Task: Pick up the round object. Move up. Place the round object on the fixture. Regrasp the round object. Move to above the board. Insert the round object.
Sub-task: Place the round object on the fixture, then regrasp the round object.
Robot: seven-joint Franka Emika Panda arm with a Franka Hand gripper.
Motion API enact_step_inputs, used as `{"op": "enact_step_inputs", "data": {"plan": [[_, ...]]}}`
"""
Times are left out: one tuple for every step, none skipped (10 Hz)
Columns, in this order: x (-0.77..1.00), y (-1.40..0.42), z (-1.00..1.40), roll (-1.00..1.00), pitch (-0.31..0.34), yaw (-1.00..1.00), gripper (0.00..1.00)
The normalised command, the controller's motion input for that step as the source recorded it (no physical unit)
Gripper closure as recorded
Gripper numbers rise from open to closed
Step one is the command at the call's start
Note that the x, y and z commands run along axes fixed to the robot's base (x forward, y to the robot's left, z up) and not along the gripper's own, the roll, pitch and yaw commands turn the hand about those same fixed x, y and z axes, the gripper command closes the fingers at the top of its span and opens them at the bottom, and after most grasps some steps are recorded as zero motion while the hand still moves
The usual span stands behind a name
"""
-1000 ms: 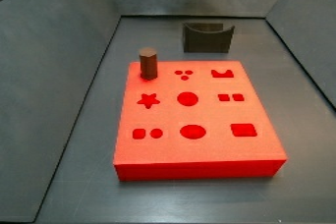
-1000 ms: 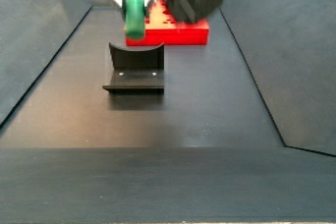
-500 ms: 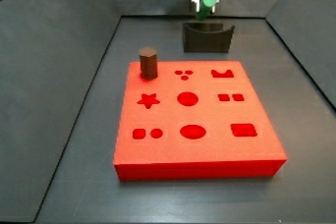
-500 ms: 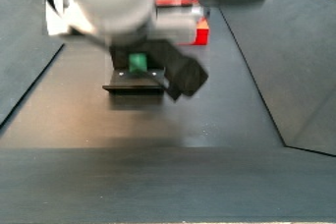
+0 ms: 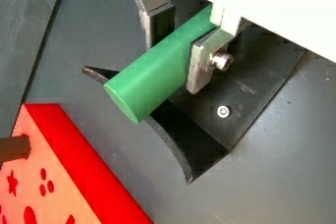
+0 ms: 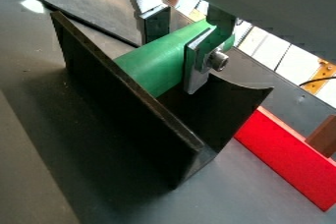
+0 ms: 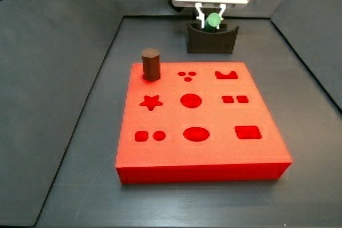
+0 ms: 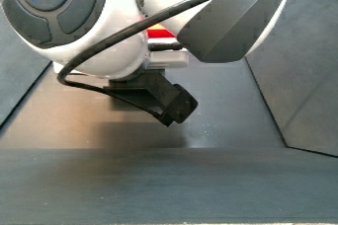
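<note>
At the far end of the bench, the claw (image 5: 182, 33) pinches the green peg (image 5: 160, 66) sideways, low over the fixture (image 5: 210, 130); in both wrist views the peg sits in or just above the notch, contact unclear. Pick-up and lift look done; release, regrasp, and insertion into the red board (image 7: 198, 114) remain. In a side view the arm (image 8: 132, 22) hides peg, fixture and most of the board.

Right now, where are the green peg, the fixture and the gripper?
green peg (image 5: 160, 71), in a wrist view: on its side wall.
fixture (image 6: 125, 95), in a wrist view: on its front wall.
gripper (image 5: 182, 33), in a wrist view: midway between fingertips, clamping the peg.
</note>
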Motion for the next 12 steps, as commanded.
{"op": "enact_step_inputs", "data": {"plan": [[0.09, 0.18, -0.75, -0.12, -0.008, -0.09, 1.0], [0.09, 0.18, -0.75, -0.12, -0.008, -0.08, 1.0], [0.0, 0.0, 0.0, 0.0, 0.0, 0.0, 0.0], [0.0, 0.0, 1.0, 0.02, 0.006, -0.09, 0.0], [0.0, 0.0, 1.0, 0.02, 0.005, -0.08, 0.0], [-0.01, 0.01, 1.0, 0.05, 0.003, -0.06, 0.0], [-0.02, 0.0, 1.0, 0.06, -0.003, -0.04, 0.0], [-0.03, 0.0, 1.0, 0.06, -0.001, -0.03, 0.0], [-0.04, 0.0, 0.97, 0.07, 0.004, -0.02, 0.0], [-0.03, 0.0, 0.68, 0.07, 0.029, 0.0, 0.0], [-0.03, 0.0, 0.51, 0.06, 0.047, 0.0, 0.0], [-0.03, 0.0, 0.33, 0.06, 0.061, 0.0, 0.0]]}}
